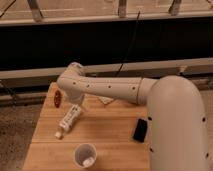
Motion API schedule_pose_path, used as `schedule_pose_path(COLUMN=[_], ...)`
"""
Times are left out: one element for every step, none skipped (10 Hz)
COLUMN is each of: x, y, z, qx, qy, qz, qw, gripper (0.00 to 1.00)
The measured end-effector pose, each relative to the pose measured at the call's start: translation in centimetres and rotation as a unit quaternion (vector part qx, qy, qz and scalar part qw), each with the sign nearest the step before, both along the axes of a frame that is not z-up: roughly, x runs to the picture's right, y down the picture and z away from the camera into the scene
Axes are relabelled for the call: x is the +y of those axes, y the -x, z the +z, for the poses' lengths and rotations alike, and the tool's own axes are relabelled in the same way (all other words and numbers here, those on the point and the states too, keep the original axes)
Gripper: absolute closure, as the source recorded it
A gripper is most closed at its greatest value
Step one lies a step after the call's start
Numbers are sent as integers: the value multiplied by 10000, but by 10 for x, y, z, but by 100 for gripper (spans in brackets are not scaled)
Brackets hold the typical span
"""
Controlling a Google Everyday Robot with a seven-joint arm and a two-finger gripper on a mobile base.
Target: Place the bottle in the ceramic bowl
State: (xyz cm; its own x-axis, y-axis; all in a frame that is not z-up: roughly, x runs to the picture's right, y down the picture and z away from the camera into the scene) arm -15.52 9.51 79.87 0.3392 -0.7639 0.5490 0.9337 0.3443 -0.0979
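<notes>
The bottle (pixel 67 120), slim and white with a printed label and a small cap, lies on its side on the left part of the wooden table (pixel 110 142). My white arm reaches in from the right and bends down at a round joint above the table's back left. The gripper (pixel 78 103) hangs at the arm's end just over the bottle's far end, mostly hidden by the arm, and appears open with nothing in it. The ceramic bowl is out of view.
A white cup (pixel 85 155) with something small inside stands near the front edge. A black flat object (pixel 140 130) lies on the right, a reddish-brown item (pixel 58 97) at the back left, and a white packet (pixel 105 100) under the arm. A dark wall runs behind.
</notes>
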Motion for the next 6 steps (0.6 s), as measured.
schedule_pose_path(x=[2,6,9,13,17,22], y=[2,7,10,14,16,18], z=[4,8,10,12,15,20], qx=[-60,-124,-165,-209,-238,-279], qy=[39,127,179,219,263,320], qz=[-83,-191,-264,-353,-434,-505], qw=[9999,9997,9994,9989,9984,9978], gripper=[20,20,20,20,20,20])
